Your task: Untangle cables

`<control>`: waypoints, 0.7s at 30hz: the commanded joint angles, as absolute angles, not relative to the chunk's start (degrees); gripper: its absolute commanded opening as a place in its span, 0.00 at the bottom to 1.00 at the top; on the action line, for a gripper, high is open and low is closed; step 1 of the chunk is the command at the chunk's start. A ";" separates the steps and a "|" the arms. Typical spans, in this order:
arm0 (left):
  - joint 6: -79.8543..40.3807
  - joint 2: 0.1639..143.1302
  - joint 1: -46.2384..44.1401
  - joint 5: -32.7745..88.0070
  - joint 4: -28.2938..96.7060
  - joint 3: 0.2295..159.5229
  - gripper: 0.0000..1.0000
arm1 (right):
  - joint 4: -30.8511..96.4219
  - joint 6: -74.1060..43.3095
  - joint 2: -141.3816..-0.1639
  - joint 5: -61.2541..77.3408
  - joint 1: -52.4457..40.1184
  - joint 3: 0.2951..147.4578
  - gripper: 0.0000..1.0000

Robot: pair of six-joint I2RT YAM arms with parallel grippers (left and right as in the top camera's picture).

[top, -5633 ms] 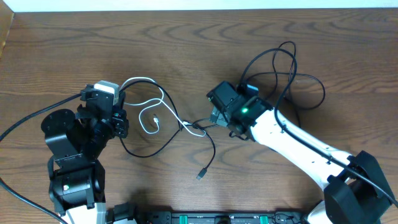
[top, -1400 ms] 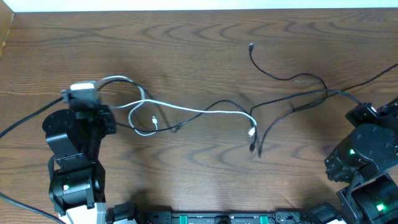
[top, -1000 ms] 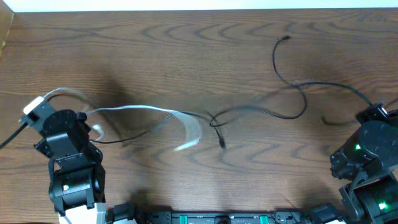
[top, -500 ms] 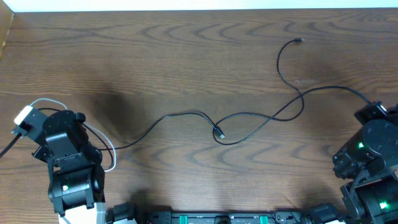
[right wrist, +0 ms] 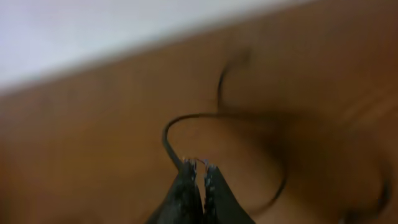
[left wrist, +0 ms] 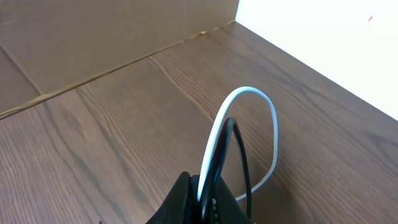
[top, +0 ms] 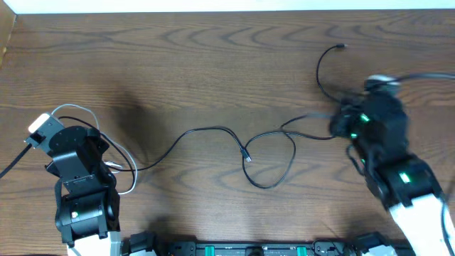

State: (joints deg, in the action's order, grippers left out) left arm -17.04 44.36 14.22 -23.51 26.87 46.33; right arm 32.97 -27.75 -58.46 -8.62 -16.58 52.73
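Observation:
A thin black cable (top: 206, 130) runs from my left arm (top: 75, 153) across the table. It passes a small plug (top: 247, 158), sags into a loop (top: 274, 181) and rises to my right gripper (top: 338, 128). Its far end (top: 343, 47) lies near the back. A white cable (top: 71, 109) curls round the left arm. In the left wrist view my left gripper (left wrist: 205, 190) is shut on the white cable (left wrist: 249, 93) and a black strand (left wrist: 241, 146) together. The right wrist view is blurred. There my right gripper (right wrist: 198, 164) is shut, with the black cable (right wrist: 186, 118) meeting its tips.
A brown cardboard wall (left wrist: 93, 37) and a white wall (left wrist: 323, 43) stand at the table's far left corner. Thick black robot wires (top: 14, 162) trail off the left edge. A black rail (top: 234, 249) borders the front edge.
My right arm has swung in from the right edge toward the table's middle right, and the black cable has slackened into a wider loop. The white cable now lies gathered by the left arm.

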 commanded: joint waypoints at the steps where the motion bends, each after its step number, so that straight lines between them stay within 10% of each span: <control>1: -16.16 44.10 14.50 -22.44 26.98 47.11 0.08 | 37.28 -31.92 -64.90 1.80 -16.23 53.08 0.01; 8: -16.16 44.10 14.50 -21.41 26.98 47.11 0.08 | 42.94 -27.79 -78.74 13.65 -16.23 53.08 0.29; 14: -16.16 44.10 14.50 -21.41 26.98 47.11 0.07 | 45.06 -16.69 -86.56 20.73 -17.87 53.08 0.82; 21: -16.16 44.10 14.50 -21.39 26.98 47.11 0.07 | 42.92 -6.68 -93.30 18.65 -19.66 53.08 0.99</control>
State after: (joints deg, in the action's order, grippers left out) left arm -16.67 44.36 14.22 -21.65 26.94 46.33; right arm 44.56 -14.31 -90.52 18.76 -18.68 52.73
